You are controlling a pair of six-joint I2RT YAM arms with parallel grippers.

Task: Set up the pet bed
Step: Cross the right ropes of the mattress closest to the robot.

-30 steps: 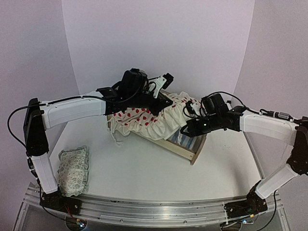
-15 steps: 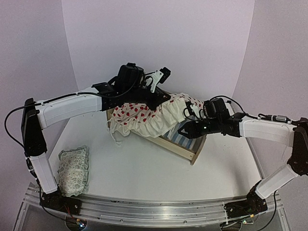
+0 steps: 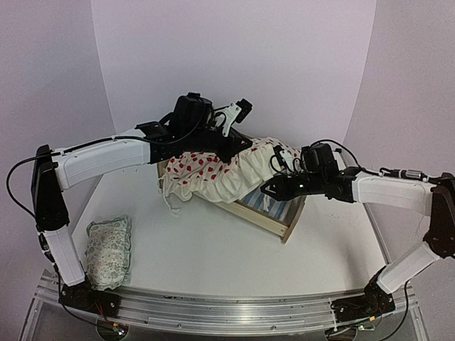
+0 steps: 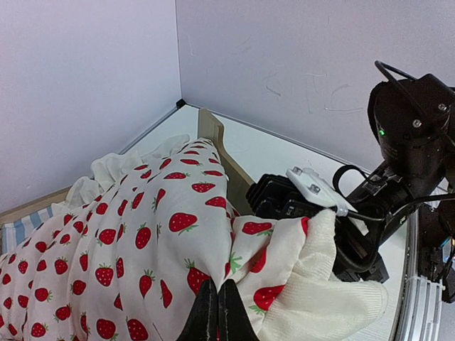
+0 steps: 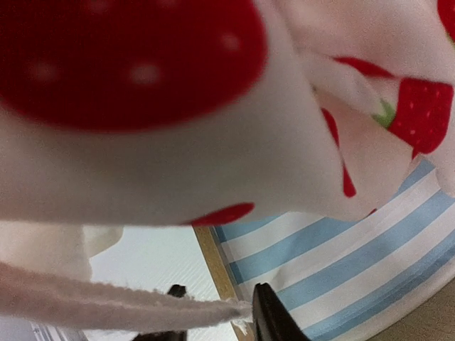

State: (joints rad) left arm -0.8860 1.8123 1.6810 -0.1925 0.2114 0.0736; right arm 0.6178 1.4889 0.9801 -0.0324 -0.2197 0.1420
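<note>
With left gripper [image 4: 217,312] pinched shut on the strawberry blanket [image 4: 142,234], just brought right gripper [image 5: 220,307] in at its ruffled hem, jaws narrowing yet apart, over the pet bed [image 3: 274,226] mid-table [image 3: 213,263]; nearly ready for spreading.

The plywood pet bed [image 3: 256,219] sits diagonally mid-table, its blue-striped mattress [image 5: 341,263] partly showing.

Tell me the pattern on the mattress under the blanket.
Blue-and-white stripes; the mattress shows best in the right wrist view, below the blanket.
</note>
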